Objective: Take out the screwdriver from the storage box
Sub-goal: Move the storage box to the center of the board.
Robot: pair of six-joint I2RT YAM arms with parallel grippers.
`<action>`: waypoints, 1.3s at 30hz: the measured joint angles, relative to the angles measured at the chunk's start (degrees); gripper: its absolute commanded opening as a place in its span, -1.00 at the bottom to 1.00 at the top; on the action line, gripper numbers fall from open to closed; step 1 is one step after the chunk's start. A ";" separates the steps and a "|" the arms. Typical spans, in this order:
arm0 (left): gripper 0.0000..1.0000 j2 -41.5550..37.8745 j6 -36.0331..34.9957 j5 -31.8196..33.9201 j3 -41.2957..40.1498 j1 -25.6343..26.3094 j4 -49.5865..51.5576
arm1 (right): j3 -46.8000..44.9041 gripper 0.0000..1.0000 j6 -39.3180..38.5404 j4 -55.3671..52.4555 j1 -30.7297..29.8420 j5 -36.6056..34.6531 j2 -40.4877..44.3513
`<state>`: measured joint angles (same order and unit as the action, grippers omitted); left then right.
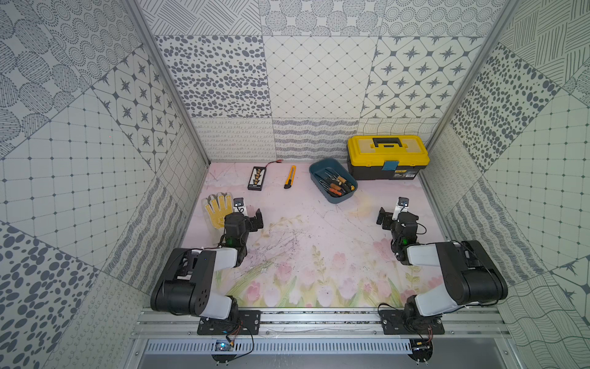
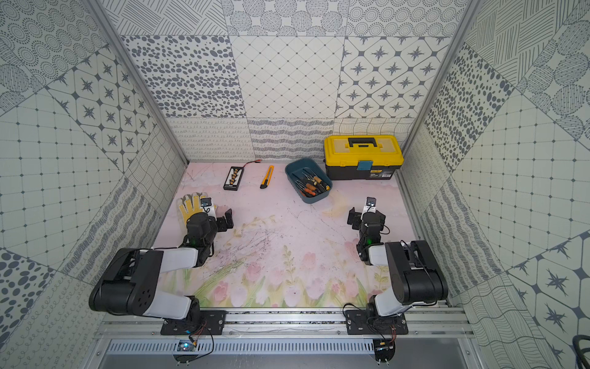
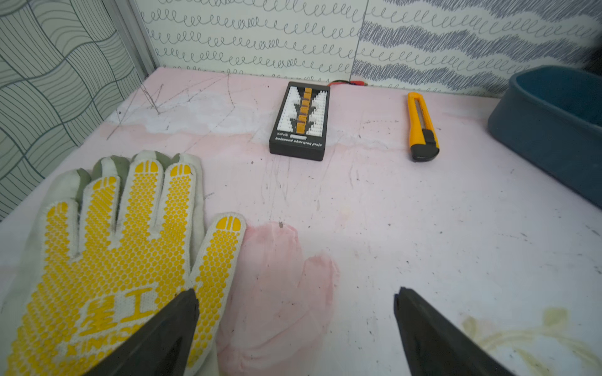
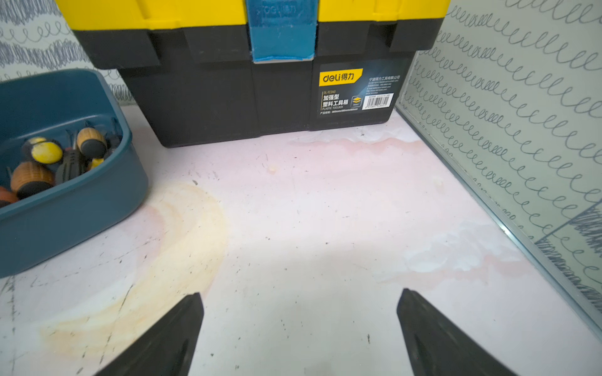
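Observation:
The storage box [image 1: 339,200] [image 2: 314,200], a shallow teal bin, sits at the back of the table just left of the toolbox. Several screwdrivers [image 1: 338,187] [image 2: 313,187] with orange, yellow and black handles lie in it. The right wrist view shows the bin's wall [image 4: 65,215] and the handle ends [image 4: 31,177]. Only a corner of the box [image 3: 547,136] shows in the left wrist view. My left gripper [image 1: 250,214] [image 2: 219,214] [image 3: 297,293] stands open and empty beside the glove. My right gripper [image 1: 392,212] [image 2: 361,212] [image 4: 300,294] is open and empty over bare table, nearer than the bin and to its right.
A yellow-lidded black toolbox [image 1: 388,156] [image 4: 260,81] stands at the back right against the wall. A yellow utility knife [image 1: 290,176] [image 3: 422,127] and a black charging board [image 1: 257,178] [image 3: 299,123] lie at the back left. A white-and-yellow glove [image 1: 218,209] [image 3: 114,260] lies at the left. Patterned walls enclose three sides.

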<state>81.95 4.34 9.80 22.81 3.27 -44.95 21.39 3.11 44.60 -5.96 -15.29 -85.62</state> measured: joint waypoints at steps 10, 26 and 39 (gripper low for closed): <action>0.98 -12.55 3.21 -2.60 11.23 2.12 14.53 | 9.22 0.98 -0.55 -19.04 -1.09 4.26 15.87; 0.98 -2.78 3.96 -13.97 34.80 10.12 37.99 | 36.28 0.81 8.70 -49.13 -1.44 17.07 -1.51; 0.98 8.41 2.69 -12.20 39.06 19.98 45.77 | 50.73 0.53 16.20 -55.82 -3.76 19.37 -17.55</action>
<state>90.37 7.03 -2.39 61.87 23.24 0.82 72.12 19.31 -11.22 -9.72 4.08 -103.18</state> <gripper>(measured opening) 0.992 0.785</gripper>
